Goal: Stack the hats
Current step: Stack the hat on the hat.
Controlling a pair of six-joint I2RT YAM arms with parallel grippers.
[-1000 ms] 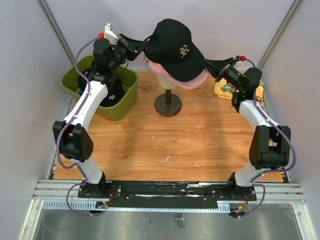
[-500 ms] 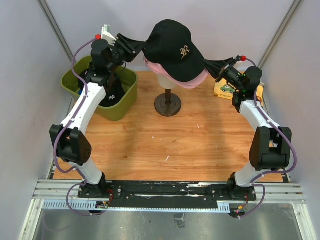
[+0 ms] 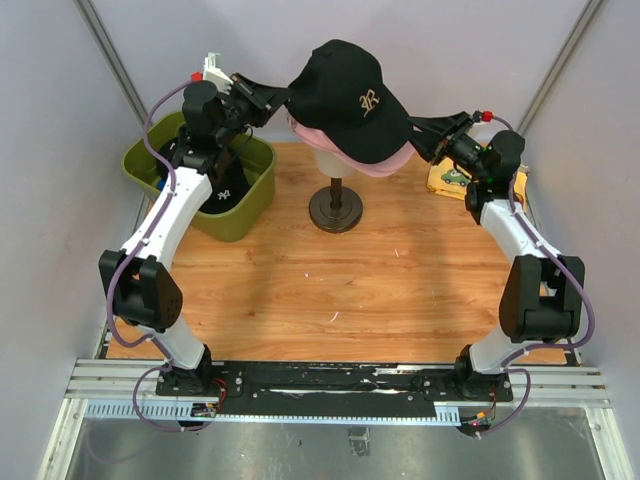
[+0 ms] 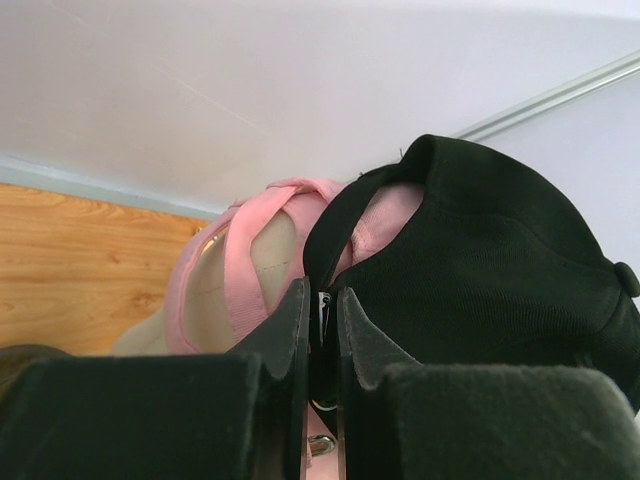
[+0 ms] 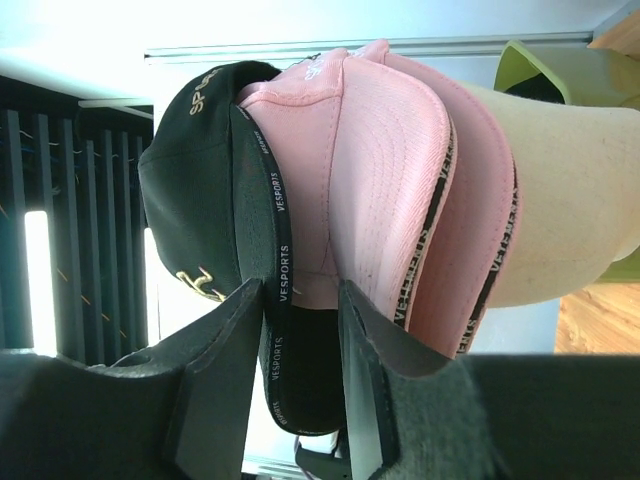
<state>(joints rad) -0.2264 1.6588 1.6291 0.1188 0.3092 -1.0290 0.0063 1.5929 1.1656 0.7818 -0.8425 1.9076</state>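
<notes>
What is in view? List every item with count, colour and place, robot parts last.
black cap: 1, black with gold logo, topmost on the mannequin head, over the pink caps
pink caps: 2, pink, on the head under the black cap
second black cap: 1, black with white logo, inside the bin
blue item: 1, blue, mostly hidden in the bin; cannot tell what it is
mannequin head: 1, cream, rear centre of the table
stand: 1, dark, under the head
bin: 1, olive green, rear left
yellow item: 1, yellow, rear right, partly behind the right arm
table: 1, wood
left gripper: black, shut on the black cap's rear edge
right gripper: black, partly open around the black cap's brim
</notes>
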